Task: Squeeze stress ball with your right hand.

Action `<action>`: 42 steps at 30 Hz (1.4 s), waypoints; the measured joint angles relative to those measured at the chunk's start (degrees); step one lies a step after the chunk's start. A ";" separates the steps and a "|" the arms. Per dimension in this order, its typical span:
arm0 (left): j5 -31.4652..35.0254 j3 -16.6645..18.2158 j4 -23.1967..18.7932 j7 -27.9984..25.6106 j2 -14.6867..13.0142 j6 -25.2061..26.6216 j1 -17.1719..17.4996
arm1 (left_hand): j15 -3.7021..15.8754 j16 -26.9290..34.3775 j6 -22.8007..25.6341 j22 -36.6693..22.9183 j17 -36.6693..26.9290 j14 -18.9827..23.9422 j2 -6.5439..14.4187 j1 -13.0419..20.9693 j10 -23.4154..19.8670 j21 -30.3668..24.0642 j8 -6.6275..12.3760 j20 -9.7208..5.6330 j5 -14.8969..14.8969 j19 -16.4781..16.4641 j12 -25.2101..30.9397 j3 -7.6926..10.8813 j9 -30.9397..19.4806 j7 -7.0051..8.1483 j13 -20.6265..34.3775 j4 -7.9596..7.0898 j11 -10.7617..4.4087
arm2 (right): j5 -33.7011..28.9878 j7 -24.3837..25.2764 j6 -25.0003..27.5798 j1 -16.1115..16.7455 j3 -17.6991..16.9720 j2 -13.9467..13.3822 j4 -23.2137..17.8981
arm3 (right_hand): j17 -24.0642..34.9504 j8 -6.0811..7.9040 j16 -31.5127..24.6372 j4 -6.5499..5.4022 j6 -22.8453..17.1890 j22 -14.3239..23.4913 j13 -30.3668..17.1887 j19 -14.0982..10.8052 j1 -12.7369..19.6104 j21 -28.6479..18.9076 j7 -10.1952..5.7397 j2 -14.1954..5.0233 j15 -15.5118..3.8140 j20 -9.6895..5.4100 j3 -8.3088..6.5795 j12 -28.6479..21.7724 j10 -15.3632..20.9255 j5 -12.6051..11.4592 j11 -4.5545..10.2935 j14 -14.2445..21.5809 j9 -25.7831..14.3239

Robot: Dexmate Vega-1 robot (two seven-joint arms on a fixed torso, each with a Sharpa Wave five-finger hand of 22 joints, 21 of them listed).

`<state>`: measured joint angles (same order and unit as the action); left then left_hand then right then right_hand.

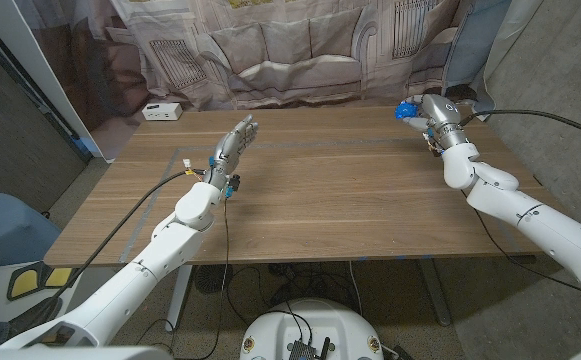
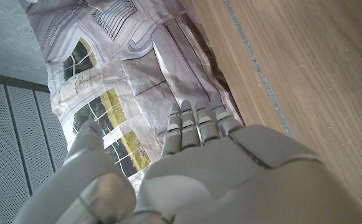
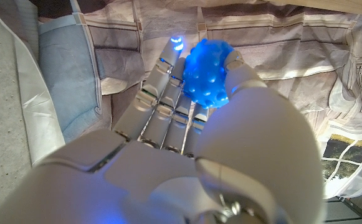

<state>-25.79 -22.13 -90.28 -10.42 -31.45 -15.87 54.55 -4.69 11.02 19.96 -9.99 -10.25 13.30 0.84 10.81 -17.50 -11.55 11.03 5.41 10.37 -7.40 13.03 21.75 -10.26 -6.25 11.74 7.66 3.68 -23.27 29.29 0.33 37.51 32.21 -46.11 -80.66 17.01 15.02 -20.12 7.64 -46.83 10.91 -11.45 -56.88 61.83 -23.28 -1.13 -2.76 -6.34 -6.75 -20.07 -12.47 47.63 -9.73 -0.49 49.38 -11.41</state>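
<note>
Right hand pinching a bumpy blue ball at the table's far right corner.

Smooth grey fingers and thumb of the right hand clamp the knobbly, rounded blue ball, raised above the wooden table. The left hand is held level near the table's left side, fingers straight and together, holding nothing, before a printed curtain.

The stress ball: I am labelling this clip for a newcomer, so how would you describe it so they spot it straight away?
Start at the wooden table and go to its far right corner, where the right robot hand is raised. The stress ball sits in that hand, between thumb and fingers. It is the only bright blue, bumpy thing there; the left robot hand holds nothing.
</note>
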 measured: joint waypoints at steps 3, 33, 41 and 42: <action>0.02 -0.01 0.00 -0.14 0.03 0.10 0.00 | 0.00 0.00 0.00 0.00 0.00 0.00 0.00 0.00 0.00 0.00 0.00 0.00 0.00 0.00 0.00 0.00 0.00 0.00 0.00 0.00 0.00 | -0.01 -0.05 0.16 0.29 -0.07 -0.28 -0.46 | 0.01 -0.22 0.22 -0.06 0.65 0.00 0.00 0.61 0.00 0.00 0.17 0.00 0.10 0.00 0.07 0.40 -0.31 0.01 0.04 -0.71 0.00; 0.14 -0.04 -0.36 -0.67 0.16 0.41 0.20 | 0.00 0.00 0.21 0.00 0.00 0.00 0.01 0.01 0.00 0.00 0.00 0.00 0.00 0.00 0.00 0.00 0.00 0.22 0.00 0.00 0.00 | 0.43 -1.25 0.15 1.54 -1.20 -1.73 -2.14 | 0.19 -3.09 3.40 -0.52 5.93 -0.53 -0.17 5.22 -4.25 2.10 0.83 1.85 1.93 0.72 2.30 1.66 -6.32 -0.27 -1.05 -6.63 -0.34; 0.24 0.00 -0.83 -0.87 0.08 0.34 0.53 | 0.00 0.00 0.21 0.00 0.00 0.00 0.30 0.30 0.00 0.00 0.00 0.00 0.00 0.00 -0.33 0.00 0.00 0.22 0.00 0.00 0.00 | 0.38 -1.25 -0.05 2.00 -1.54 -2.08 -2.78 | 0.00 -3.10 3.66 -0.70 6.15 -0.52 -0.17 5.53 -4.72 2.31 1.05 1.84 1.93 1.02 2.59 1.66 -6.83 -0.26 -1.16 -6.63 -0.34; 0.24 0.00 -0.85 -0.87 0.07 0.34 0.55 | 0.00 0.00 0.21 0.00 0.00 0.00 0.30 0.30 0.00 0.00 0.00 0.00 0.00 0.00 -0.33 0.00 0.00 0.22 0.00 0.00 0.00 | 0.37 -1.25 -0.05 2.00 -1.54 -2.08 -2.78 | 0.00 -3.37 3.66 -0.70 6.23 -0.52 -0.17 5.53 -4.83 2.31 1.13 1.95 1.83 1.02 2.59 1.66 -6.83 -0.27 -1.16 -6.73 -0.34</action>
<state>-25.55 -22.13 -91.13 -11.29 -31.38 -15.53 55.10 -4.69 11.02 20.17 -9.98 -10.25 13.30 1.14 11.11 -17.50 -11.55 11.03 5.41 10.36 -7.40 12.70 21.75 -10.25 -6.03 11.74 7.66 3.68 -22.89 28.04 0.28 39.52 30.68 -48.18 -83.45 17.01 11.65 -16.46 6.94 -40.60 10.39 -11.62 -51.36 57.00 -20.97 0.00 -0.82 -4.51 -5.73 -17.48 -10.80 40.81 -10.00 -1.65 42.65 -11.74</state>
